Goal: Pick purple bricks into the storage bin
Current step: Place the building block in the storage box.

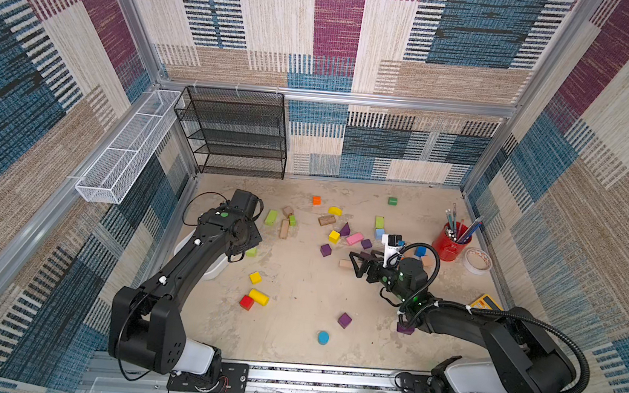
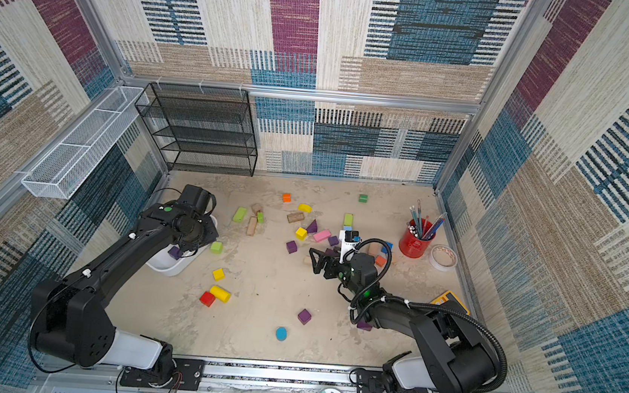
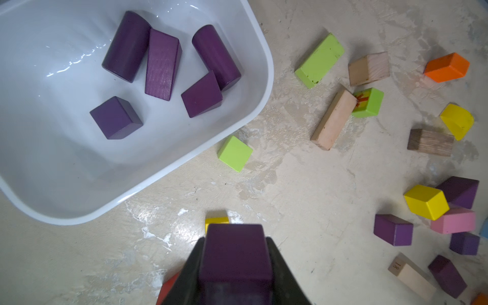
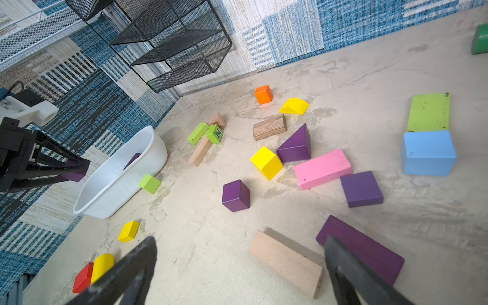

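My left gripper (image 3: 235, 264) is shut on a purple brick (image 3: 235, 253), a cube, held raised by the near end of the white storage bin (image 3: 264, 52). Several purple bricks (image 3: 161, 64) lie inside the bin. My right gripper (image 4: 240, 240) stands open, low over the table middle (image 1: 355, 264), with nothing between its jaws. One finger is next to a long purple bar (image 4: 369, 248); a plain wooden bar (image 4: 287, 264) lies under the gap. More purple bricks rest on the table: a cube (image 4: 235, 196), a flat block (image 4: 361, 188), a wedge (image 4: 295, 145) and a cube (image 1: 344, 320) nearer the front.
Pink (image 4: 323, 169), yellow (image 4: 266, 163), green (image 4: 150, 183), blue (image 4: 429, 153), orange and red blocks lie scattered among the purple ones. A red pencil cup (image 1: 451, 246) and a tape roll (image 1: 476, 261) stand at the right. A black mesh rack (image 1: 236, 135) and a white wire basket (image 1: 128, 148) are at the back left.
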Controlling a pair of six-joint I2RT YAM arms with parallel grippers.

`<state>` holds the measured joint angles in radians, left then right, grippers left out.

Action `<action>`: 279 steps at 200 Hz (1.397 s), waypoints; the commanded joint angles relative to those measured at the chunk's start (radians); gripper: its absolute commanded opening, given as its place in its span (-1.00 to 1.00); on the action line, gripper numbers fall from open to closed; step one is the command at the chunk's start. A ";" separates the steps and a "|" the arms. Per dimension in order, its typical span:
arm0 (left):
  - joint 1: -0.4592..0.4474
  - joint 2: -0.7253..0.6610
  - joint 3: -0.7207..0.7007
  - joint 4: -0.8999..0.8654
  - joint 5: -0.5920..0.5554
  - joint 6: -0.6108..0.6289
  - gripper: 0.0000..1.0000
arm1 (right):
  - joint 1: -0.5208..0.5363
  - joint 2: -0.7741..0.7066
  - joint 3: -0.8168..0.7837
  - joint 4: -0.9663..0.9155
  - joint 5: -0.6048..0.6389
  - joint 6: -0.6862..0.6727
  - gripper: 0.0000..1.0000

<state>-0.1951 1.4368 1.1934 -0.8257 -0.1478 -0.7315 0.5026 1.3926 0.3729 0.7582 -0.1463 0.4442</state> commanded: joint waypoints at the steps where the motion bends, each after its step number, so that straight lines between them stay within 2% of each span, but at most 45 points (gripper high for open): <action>1: 0.035 0.016 0.023 -0.010 0.043 0.044 -0.35 | -0.001 -0.004 0.000 0.014 0.006 -0.001 0.99; 54: 0.137 0.068 0.018 0.041 0.138 0.055 -0.35 | -0.001 0.001 0.007 0.008 -0.004 -0.005 0.99; 131: 0.279 0.197 0.066 0.057 0.212 0.107 -0.35 | 0.002 0.012 0.012 0.015 -0.030 -0.009 0.99; 279: 0.319 0.446 0.286 -0.016 0.102 0.179 -0.34 | 0.011 0.017 0.014 0.023 -0.045 -0.015 0.99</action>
<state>0.1223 1.8648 1.4559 -0.8097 -0.0109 -0.5770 0.5114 1.4063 0.3786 0.7586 -0.1833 0.4393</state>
